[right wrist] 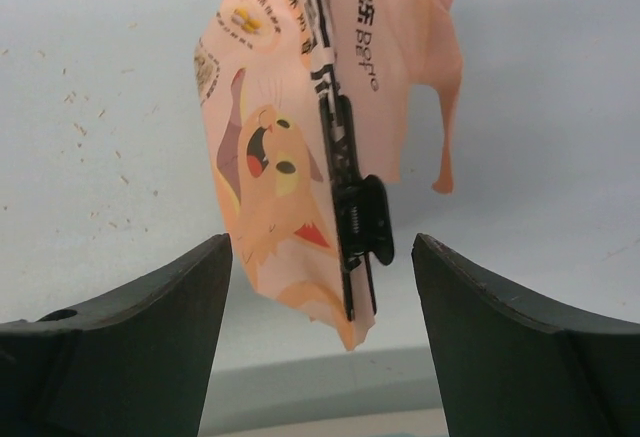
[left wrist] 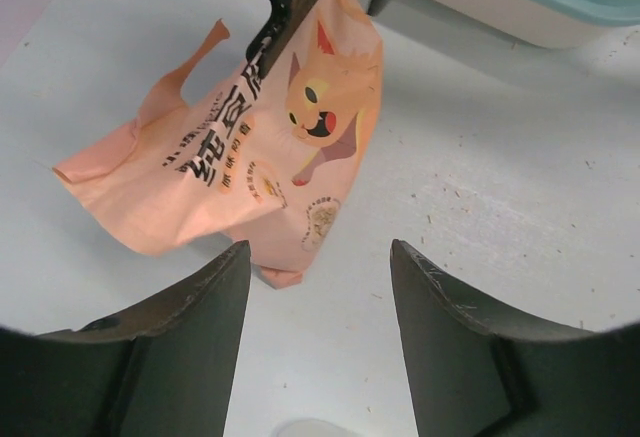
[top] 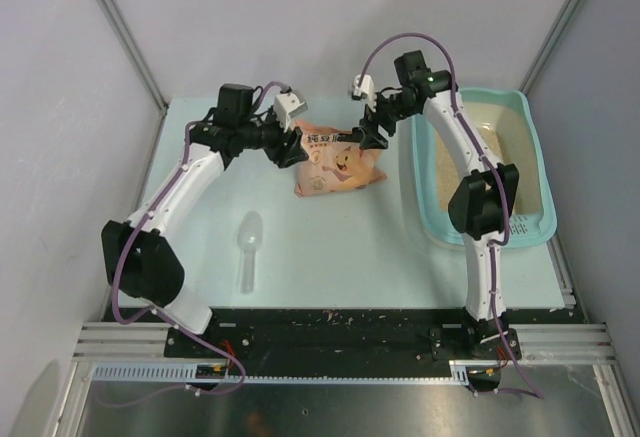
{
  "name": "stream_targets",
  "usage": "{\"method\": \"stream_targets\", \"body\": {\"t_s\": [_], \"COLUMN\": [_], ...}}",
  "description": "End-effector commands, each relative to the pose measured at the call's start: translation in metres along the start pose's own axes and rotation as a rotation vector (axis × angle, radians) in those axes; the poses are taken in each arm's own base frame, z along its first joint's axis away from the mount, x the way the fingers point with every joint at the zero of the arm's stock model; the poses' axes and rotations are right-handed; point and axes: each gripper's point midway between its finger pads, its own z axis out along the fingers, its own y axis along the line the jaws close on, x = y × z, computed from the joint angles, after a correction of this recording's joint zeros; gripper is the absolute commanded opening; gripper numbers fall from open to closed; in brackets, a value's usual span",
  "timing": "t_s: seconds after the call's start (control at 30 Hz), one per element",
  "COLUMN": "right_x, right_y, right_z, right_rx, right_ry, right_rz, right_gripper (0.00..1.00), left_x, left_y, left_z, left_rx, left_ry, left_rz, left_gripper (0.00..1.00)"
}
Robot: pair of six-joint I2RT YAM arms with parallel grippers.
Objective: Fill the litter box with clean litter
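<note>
With the left gripper (left wrist: 318,257) and right gripper (right wrist: 320,247) both gaping and gripping nothing, the clipped cat bag (top: 338,162) sags unsupported beside the litter box (top: 537,147), where clean litter (top: 497,135) seemingly lies; a closing jaw could topple the bag, scattering leftovers.

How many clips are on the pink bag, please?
1. A black clip is fixed on the pink bag, at the edge that faces the back wall. The bag's underside is hidden, so another clip may be there.
</note>
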Motion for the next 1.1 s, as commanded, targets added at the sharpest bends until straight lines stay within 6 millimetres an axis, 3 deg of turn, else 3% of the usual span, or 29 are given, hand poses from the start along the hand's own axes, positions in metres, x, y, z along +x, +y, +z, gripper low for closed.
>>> {"method": "stream_targets", "body": {"t_s": [0.0, 0.27, 0.5, 0.73, 0.87, 0.9, 1.03, 1.07], "right_x": [-0.024, -0.02, -0.012, -0.013, -0.017, -0.018, -0.02, -0.021], "right_y": [-0.013, -0.021, -0.016, -0.013, -0.014, -0.013, -0.008, -0.007], "right_z": [0.003, 0.015, 0.022, 0.021, 0.018, 0.018, 0.018, 0.018], "right_rx": [0.03, 0.034, 0.005, -0.002, 0.0, -0.001, -0.024, -0.031], "right_ry": [-0.103, -0.122, -0.109, -0.106, -0.12, -0.122, -0.124, -0.129], "right_rz": [0.008, 0.023, 0.041, 0.038, 0.035, 0.033, 0.01, 0.006], "right_gripper": [0.76, 0.66, 0.55, 0.41, 0.39, 0.36, 0.0, 0.0], "left_x": [-0.008, -0.008, -0.007, -0.007, -0.006, -0.006, -0.005, -0.005], "left_y": [-0.012, -0.014, -0.014, -0.014, -0.014, -0.014, -0.014, -0.014], "left_z": [-0.011, -0.01, -0.01, -0.008, -0.007, -0.007, -0.006, -0.006], "left_rx": [0.007, 0.017, 0.013, 0.022, 0.025, 0.025, 0.028, 0.029], "left_ry": [-0.031, -0.034, -0.032, -0.032, -0.029, -0.032, -0.029, -0.03], "left_rz": [-0.038, -0.057, -0.057, -0.06, -0.069, -0.065, -0.067, -0.068], "left_gripper": [0.63, 0.63, 0.63, 0.62, 0.62, 0.62, 0.62, 0.62]}}
